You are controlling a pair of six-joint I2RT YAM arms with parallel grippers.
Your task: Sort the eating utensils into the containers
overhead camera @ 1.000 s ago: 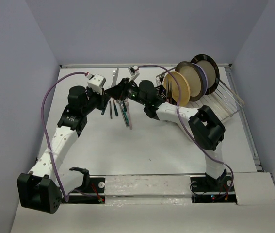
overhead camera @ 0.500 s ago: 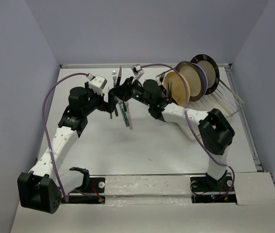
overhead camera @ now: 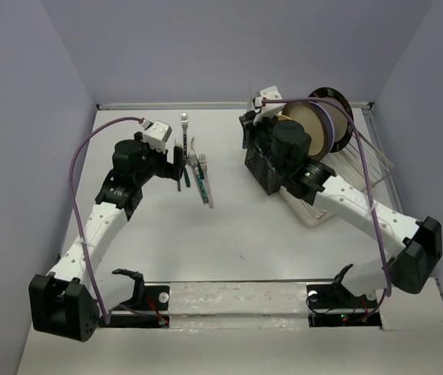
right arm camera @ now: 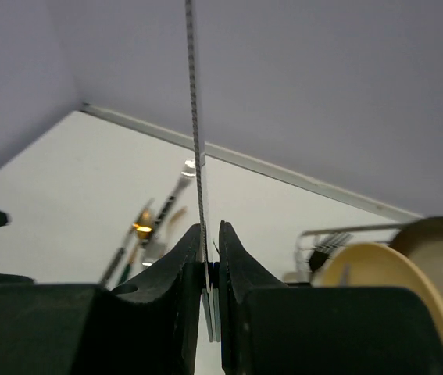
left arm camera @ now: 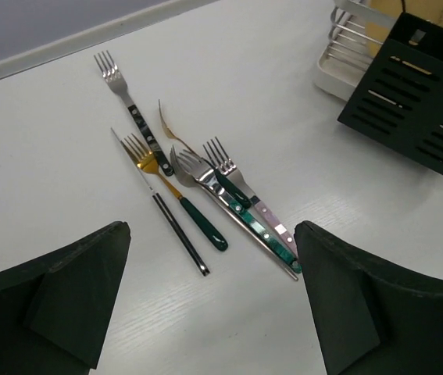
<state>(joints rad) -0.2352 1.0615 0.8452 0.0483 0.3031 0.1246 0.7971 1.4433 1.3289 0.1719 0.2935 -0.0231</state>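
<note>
Several eating utensils [left arm camera: 205, 187] lie in a loose cluster on the white table, forks and knives with green, black and pinkish handles. A silver fork [left arm camera: 119, 86] lies a little apart from them. From above, the cluster [overhead camera: 199, 176] sits just right of my left gripper [overhead camera: 179, 166]. The left gripper [left arm camera: 212, 238] hangs open at the left side of the cluster with nothing in it. My right gripper [right arm camera: 211, 228] is shut on a serrated knife [right arm camera: 194, 117] that stands upright. That right gripper [overhead camera: 251, 129] is over the black perforated container [overhead camera: 263, 168].
A wire dish rack [overhead camera: 350, 168] with round plates [overhead camera: 305, 129] stands at the back right, close behind the caddy [left arm camera: 416, 101]. The rack's white base [left arm camera: 338, 58] shows beside it. The back wall edge runs just beyond the utensils.
My left gripper opened and stayed by the pile. The right arm swung right with the knife, from over the pile to the caddy.
</note>
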